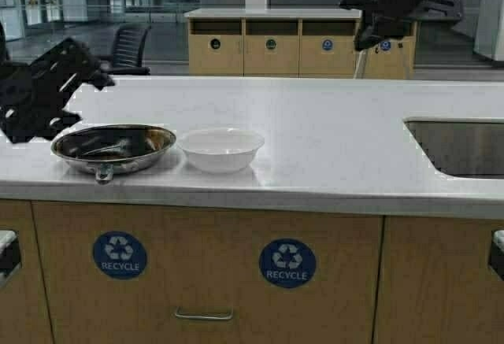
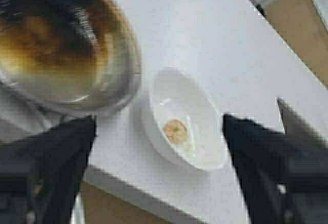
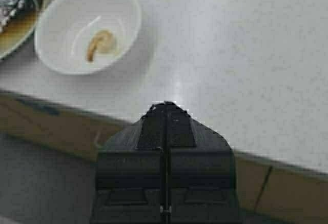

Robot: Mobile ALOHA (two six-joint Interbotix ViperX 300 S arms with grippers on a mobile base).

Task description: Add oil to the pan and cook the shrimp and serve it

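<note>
From the high view, the pan (image 1: 114, 147) sits at the near left of a smooth white counter (image 1: 331, 139), round and shallow, shiny steel outside, dark inside, stubby handle poking toward the front edge. Right beside it, almost touching, is a glossy white bowl (image 1: 220, 149). The left gripper (image 1: 47, 92) hovers just above and behind the pan; the right gripper (image 1: 394, 1) is raised high at the far right, well apart from everything. A steel sink (image 1: 461, 147) is cut into the counter on the right, and the wood cabinet front below has blue recycle stickers (image 1: 287, 263).

Left wrist view: the black fingers (image 2: 61, 157) are spread wide with nothing between them. The pan (image 2: 61, 44) shows a brownish oily sheen, and the shrimp (image 2: 176, 130) lies in the bowl (image 2: 200, 111), small, pale and curled.

Right wrist view: the right gripper (image 3: 165, 106) has its fingers pressed together, empty, above the counter edge. The shrimp (image 3: 100, 43) rests at the bottom of the bowl (image 3: 61, 8).
</note>
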